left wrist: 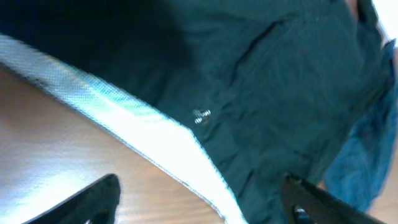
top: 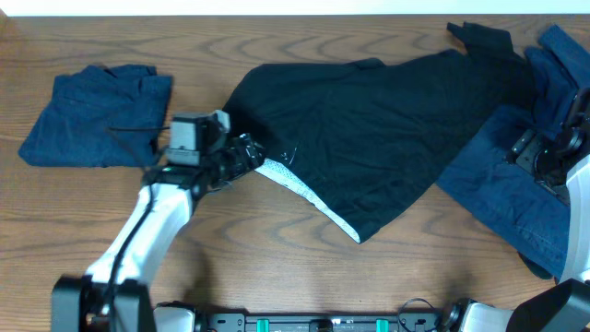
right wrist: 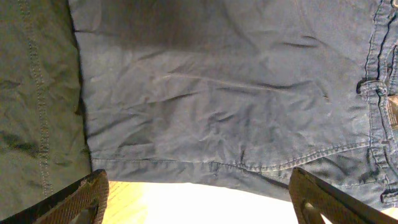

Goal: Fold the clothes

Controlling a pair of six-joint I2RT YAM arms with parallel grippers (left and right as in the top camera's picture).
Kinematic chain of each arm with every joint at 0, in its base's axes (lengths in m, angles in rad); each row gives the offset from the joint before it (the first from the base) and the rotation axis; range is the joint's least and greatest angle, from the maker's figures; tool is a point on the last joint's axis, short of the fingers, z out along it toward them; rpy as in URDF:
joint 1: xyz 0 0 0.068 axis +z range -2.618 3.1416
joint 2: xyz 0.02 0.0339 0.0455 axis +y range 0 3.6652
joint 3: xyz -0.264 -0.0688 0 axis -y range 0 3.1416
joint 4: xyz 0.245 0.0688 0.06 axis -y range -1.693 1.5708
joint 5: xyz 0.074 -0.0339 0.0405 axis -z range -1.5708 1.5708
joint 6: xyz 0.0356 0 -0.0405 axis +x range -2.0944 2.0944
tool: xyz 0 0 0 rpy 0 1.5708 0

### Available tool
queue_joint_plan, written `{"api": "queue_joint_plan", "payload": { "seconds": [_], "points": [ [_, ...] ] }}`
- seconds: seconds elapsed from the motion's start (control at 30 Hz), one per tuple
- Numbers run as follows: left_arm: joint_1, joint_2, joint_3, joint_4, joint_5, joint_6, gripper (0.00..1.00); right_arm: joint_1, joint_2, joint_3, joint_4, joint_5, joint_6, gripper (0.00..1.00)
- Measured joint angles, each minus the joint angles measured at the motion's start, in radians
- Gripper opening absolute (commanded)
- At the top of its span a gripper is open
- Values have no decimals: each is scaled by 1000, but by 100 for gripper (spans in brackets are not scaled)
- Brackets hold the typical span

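A large dark green-black garment (top: 369, 120) lies spread over the middle of the wooden table, its white inner hem (top: 309, 194) turned out along the lower left edge. My left gripper (top: 251, 155) is open at that left edge; in the left wrist view its fingers (left wrist: 199, 202) straddle the white hem (left wrist: 155, 140) beside a small metal snap (left wrist: 201, 115). A blue denim garment (top: 502, 184) lies at the right. My right gripper (top: 544, 157) is open above it; the right wrist view shows its fingers (right wrist: 199, 202) over the denim's hem (right wrist: 205, 124).
A folded blue garment (top: 97, 115) lies at the far left of the table. More blue cloth (top: 558, 55) is bunched at the far right corner. Bare wood (top: 277, 267) runs along the front edge.
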Motion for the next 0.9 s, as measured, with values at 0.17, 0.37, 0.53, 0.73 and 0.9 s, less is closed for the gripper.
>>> {"api": "queue_joint_plan", "payload": {
  "seconds": [0.17, 0.37, 0.53, 0.73, 0.9],
  "points": [
    [-69, 162, -7, 182, 3, -103, 75, 0, 0, 0, 1, 0, 0, 91],
    [-82, 316, -9, 363, 21, -214, 76, 0, 0, 0, 1, 0, 0, 91],
    [-82, 358, -6, 468, 34, -268, 76, 0, 0, 0, 1, -1, 0, 91],
    [-82, 380, -6, 526, 67, -308, 75, 0, 0, 0, 1, -2, 0, 91],
    [-82, 387, -6, 528, 119, -320, 75, 0, 0, 0, 1, -3, 0, 91]
  ]
}}
